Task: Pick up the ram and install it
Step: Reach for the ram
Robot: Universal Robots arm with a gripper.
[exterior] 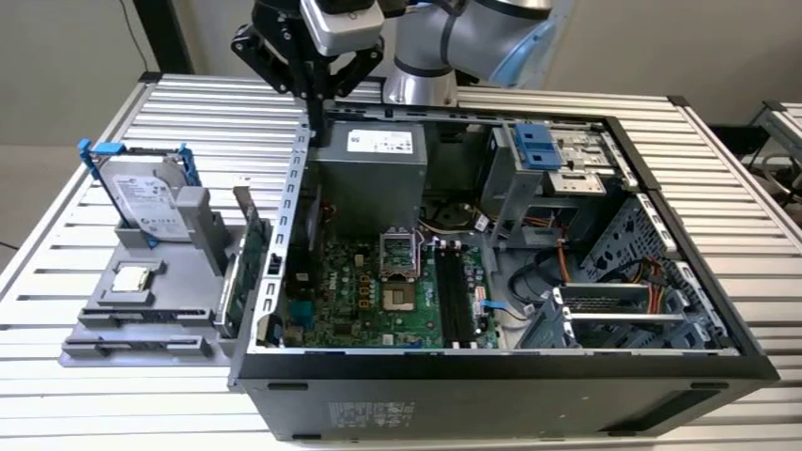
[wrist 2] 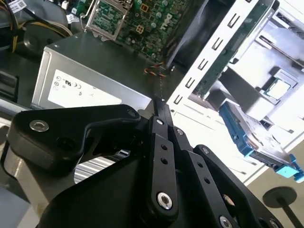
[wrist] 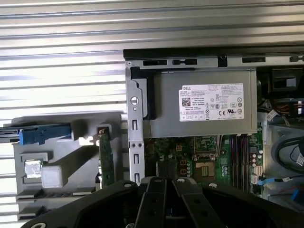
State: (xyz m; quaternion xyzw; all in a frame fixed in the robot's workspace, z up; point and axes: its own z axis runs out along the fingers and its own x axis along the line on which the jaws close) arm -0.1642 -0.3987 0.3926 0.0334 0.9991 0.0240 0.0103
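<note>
My black gripper [exterior: 316,117] hangs high over the back left corner of the open computer case [exterior: 501,362], above the grey power supply [exterior: 374,174]. Its fingers [wrist 2: 160,111] are pressed together and shut on nothing. Below it lies the green motherboard [exterior: 363,301] with long black slots [exterior: 454,296]. To the exterior view's left of the case stands a grey parts holder [exterior: 138,324]. A large green card [exterior: 254,249] stands on edge in it. Beside that card runs a thin greenish strip [exterior: 225,301]; I cannot tell whether it is the ram. In the first wrist view the gripper [wrist: 166,180] is above the motherboard [wrist: 237,161].
The holder also carries a hard drive [exterior: 141,202] in a blue frame and a small square silver chip [exterior: 131,279]. The case's metal wall [exterior: 297,202] rises between holder and motherboard. Cables and drive cages [exterior: 626,282] crowd the case's other half. The robot's base [exterior: 420,56] stands behind.
</note>
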